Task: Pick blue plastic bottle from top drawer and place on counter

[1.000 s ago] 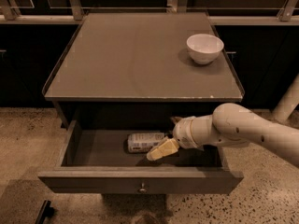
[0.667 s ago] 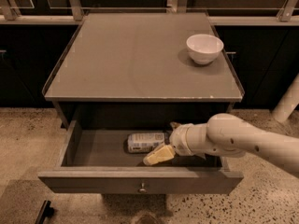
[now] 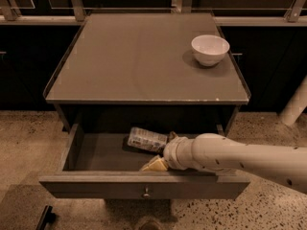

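The blue plastic bottle [image 3: 146, 139] lies on its side on the dark floor of the top drawer [image 3: 96, 153], just up and to the left of the end effector [image 3: 162, 151]; its long axis runs roughly left to right and its right end points toward the end effector. The end effector sits low inside the pulled-out drawer, and its two fingers [image 3: 154, 165] stand apart: one pale tip shows just behind the bottle's right end, and the other, yellowish, lies nearer the drawer front. Whether either tip touches the bottle cannot be told. The pale arm [image 3: 240, 156] runs from the end effector to the right, crossing over the drawer's right side wall. A small round knob [image 3: 146, 192] sits on the drawer's front wall, below and slightly left of the end effector. Above the end effector spreads the tabletop [image 3: 134, 56], and a white bowl [image 3: 209, 49] stands on it, far up and to the right, near the back right corner
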